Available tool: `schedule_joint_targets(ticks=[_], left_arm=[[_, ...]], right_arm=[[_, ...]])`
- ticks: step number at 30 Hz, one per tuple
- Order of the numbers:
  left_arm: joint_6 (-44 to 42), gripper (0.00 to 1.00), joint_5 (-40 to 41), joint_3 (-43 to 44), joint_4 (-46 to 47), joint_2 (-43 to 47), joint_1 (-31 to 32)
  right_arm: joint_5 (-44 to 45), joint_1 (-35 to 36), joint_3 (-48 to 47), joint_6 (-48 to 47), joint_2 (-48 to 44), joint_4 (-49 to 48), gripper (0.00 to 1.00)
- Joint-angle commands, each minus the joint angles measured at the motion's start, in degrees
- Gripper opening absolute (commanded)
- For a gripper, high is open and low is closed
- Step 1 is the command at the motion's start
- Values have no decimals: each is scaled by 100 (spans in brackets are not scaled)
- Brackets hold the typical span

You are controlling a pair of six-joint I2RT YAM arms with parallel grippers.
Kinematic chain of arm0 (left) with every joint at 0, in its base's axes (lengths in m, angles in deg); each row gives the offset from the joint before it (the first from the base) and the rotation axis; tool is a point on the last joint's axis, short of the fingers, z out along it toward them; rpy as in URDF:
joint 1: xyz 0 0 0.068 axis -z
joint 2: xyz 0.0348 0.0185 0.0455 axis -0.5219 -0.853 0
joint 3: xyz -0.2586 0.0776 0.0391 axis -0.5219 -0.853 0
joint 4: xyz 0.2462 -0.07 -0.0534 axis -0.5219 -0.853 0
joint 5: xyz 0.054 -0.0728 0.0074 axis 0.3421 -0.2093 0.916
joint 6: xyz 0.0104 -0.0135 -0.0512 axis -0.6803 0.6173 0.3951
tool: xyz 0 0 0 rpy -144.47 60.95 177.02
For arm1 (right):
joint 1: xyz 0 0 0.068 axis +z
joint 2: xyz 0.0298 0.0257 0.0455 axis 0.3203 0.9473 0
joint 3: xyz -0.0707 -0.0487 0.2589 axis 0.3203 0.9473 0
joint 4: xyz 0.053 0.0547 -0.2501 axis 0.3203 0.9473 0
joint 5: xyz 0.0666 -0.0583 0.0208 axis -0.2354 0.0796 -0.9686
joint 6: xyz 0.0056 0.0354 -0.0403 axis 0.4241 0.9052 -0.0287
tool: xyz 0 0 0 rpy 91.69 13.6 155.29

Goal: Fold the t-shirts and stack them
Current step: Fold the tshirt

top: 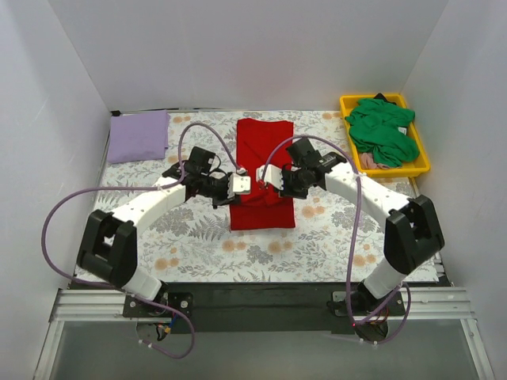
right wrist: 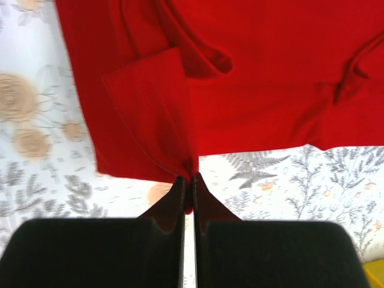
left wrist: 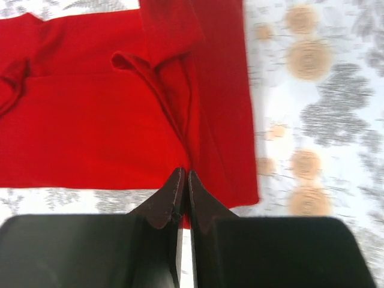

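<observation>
Tabletop (top: pixel 206 237) cloth: white w/ grey leaves, tan-orange blooms. Solid bright red, no print: red t-shirt (top: pixel 264 170). Plain pale purple: lavender t-shirt (top: pixel 139 136). Plain green: green t-shirt (top: pixel 384 131). Yellow: tray (top: pixel 396 171). Both arms white w/ black joints, cables (top: pixel 47 229) purple. Black: left pincer (left wrist: pixel 182 177) & right pincer (right wrist: pixel 187 180).

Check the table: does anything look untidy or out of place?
The green shirt lies crumpled in the yellow tray at the far right, unlike the lavender shirt, folded flat at the far left.
</observation>
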Motion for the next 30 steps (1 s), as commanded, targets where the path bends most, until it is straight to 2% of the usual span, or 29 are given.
schedule_joint_targets(ticks=[1,6,13,22,30], left_arm=[[-331,0,-28,514,470,-470,-213],[-621,0,-11,1216,593,-1148,-424],[-762,0,-2,1736,840,-1974,-565],[-613,0,156,1921,1534,-2484,-714],[-754,0,297,2000,1780,-2810,-767]], right_arm=[[-34,-317,-685,-458,351,85,1],[-34,-581,-1143,-792,940,85,1],[-78,-880,-1899,-994,1652,67,1],[-78,-1038,-2795,-1056,2567,59,1],[36,-1065,-2902,-1056,2892,-38,1]])
